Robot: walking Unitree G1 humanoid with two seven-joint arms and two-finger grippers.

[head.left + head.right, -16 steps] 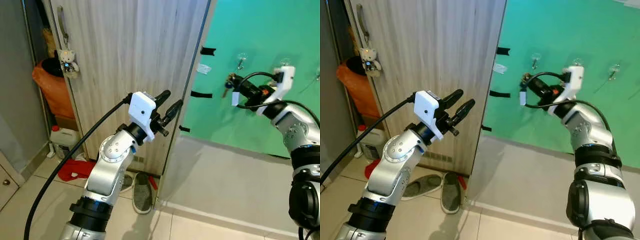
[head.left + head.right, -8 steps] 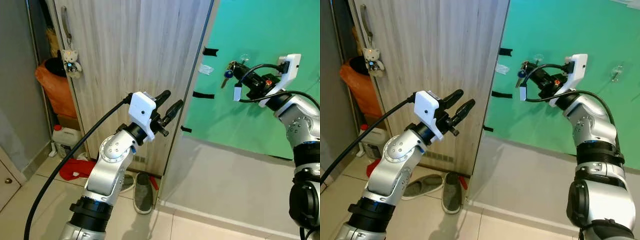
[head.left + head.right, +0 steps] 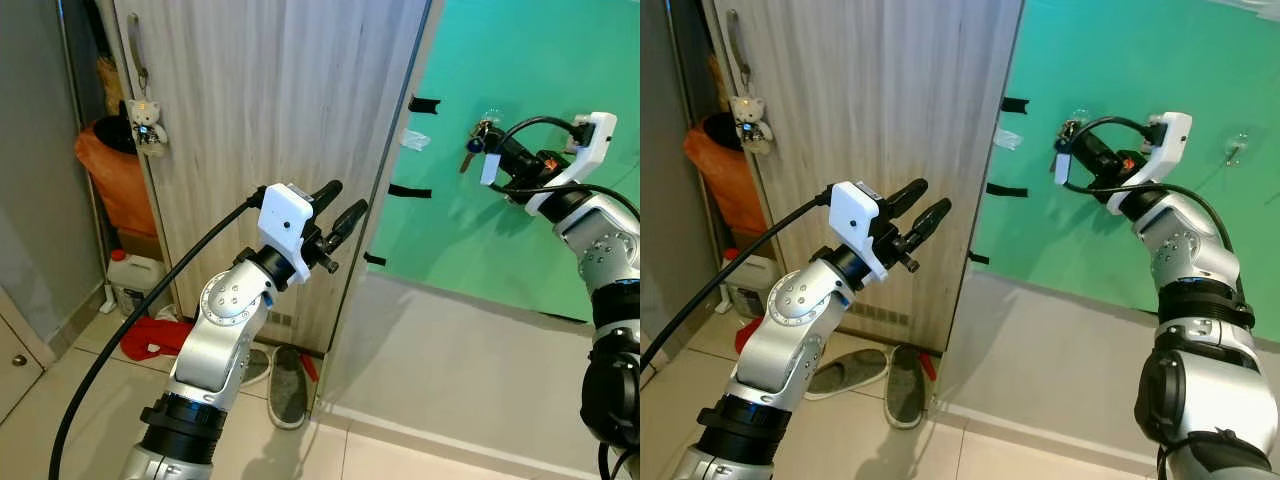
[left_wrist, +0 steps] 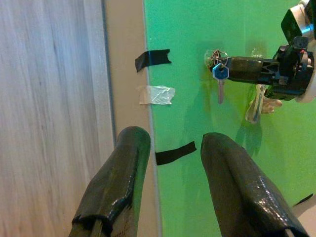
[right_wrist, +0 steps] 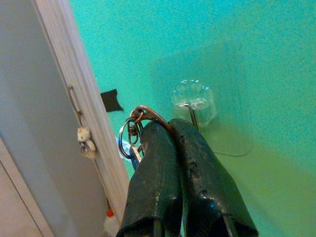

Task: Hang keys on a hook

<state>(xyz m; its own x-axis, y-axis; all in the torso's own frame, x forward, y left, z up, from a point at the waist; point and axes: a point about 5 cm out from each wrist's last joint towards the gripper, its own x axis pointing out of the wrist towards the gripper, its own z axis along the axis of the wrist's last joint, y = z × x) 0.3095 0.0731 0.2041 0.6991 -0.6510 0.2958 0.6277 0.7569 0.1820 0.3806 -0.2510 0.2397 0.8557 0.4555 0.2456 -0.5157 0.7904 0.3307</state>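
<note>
1. Dangling from the tip of the right gripper (image 5: 165,126), the keys (image 4: 218,74) hang by their ring right at the clear hook (image 5: 193,101) on the green wall (image 3: 520,60); a blue-headed key points down.
2. Pinching the ring, the right gripper has its two black fingers (image 5: 197,168) pressed together with no gap, the metal loop poking out past their tips.
3. From the wrist view the ring sits just beside the hook's wire, not over it, so I judge the hang not yet made. I cannot tell whether ring and wire are touching.
4. Risk: the ring is held edge-on at the very fingertips. A nudge against the hook could twist it out of the pinch, and the bunch would drop to the floor (image 3: 450,350) below.
5. Risk: the hook looks like a small stick-on cup type. Pushing the gripper into it instead of lifting the ring over the wire could, I think, peel it off the wall.
6. Risk: letting go early, before the ring is past the wire's upturned end, would let the keys slide down the wall.
7. Risk: the swinging key may hide the wire from the wrist camera.
8. The left gripper (image 3: 340,205) is raised well apart, in front of the wooden door (image 3: 260,100), fingers spread and holding nothing.
</note>
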